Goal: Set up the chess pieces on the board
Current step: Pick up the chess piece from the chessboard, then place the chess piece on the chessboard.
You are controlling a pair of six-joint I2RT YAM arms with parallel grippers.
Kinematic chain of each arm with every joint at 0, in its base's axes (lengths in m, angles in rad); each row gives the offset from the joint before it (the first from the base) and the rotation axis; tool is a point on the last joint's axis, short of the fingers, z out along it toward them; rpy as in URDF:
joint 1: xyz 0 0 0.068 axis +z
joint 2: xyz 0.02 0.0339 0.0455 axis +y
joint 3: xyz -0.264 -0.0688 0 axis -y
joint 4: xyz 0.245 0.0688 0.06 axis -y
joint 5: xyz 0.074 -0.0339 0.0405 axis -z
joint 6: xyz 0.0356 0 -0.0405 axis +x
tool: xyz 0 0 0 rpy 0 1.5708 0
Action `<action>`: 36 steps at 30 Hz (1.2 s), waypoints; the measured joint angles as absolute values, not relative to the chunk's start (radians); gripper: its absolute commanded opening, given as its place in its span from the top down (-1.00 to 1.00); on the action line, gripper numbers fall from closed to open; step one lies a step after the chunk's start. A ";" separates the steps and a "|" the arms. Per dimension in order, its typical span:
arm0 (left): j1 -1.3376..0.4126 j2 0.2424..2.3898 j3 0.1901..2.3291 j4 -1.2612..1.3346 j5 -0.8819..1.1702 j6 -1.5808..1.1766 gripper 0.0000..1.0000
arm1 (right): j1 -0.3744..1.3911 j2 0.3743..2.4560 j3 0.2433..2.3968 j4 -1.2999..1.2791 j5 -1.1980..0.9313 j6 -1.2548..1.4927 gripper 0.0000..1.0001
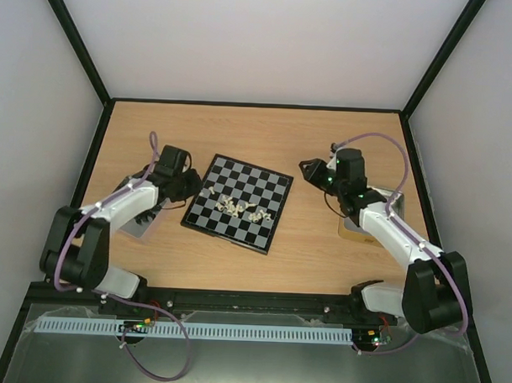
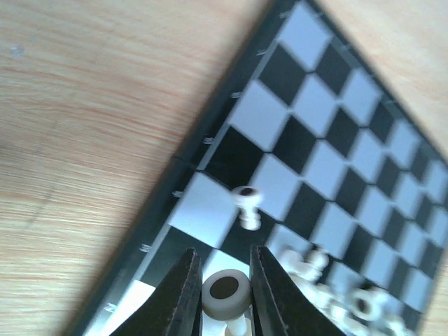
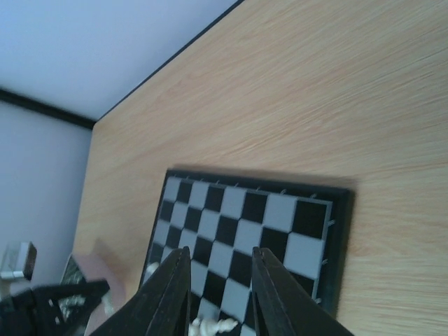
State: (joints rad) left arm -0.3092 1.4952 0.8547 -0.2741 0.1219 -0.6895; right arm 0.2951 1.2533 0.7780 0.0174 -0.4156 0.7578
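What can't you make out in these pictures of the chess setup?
- Top view: the white pile, figures too small to name.
- Left wrist view: which piece the left hand grips; only one round end shows.
- Right wrist view: loose pieces cut by the bottom edge.

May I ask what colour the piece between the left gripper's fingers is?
The piece is cream-white, dark-centred underneath; best in the left wrist view.

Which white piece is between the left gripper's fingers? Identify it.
The cream piece showing its dark round underside, pinched by the left gripper; the pawn beyond lies free on its side.
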 measured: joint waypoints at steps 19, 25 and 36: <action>-0.339 1.287 0.662 0.294 0.577 -1.316 0.73 | 0.754 1.481 0.801 0.334 -0.489 0.801 0.06; -0.339 1.279 0.607 0.382 0.607 -1.424 0.74 | 0.780 1.537 0.861 0.334 -0.493 0.771 0.20; -0.337 1.279 0.593 0.414 0.601 -1.475 0.75 | 0.796 1.567 0.897 0.334 -0.490 0.756 0.20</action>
State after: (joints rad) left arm -0.3370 1.2785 0.5926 0.4141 0.6014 -1.4750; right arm 0.7956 1.5665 0.8970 0.3340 -0.4896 0.7555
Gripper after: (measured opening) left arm 0.164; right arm 0.340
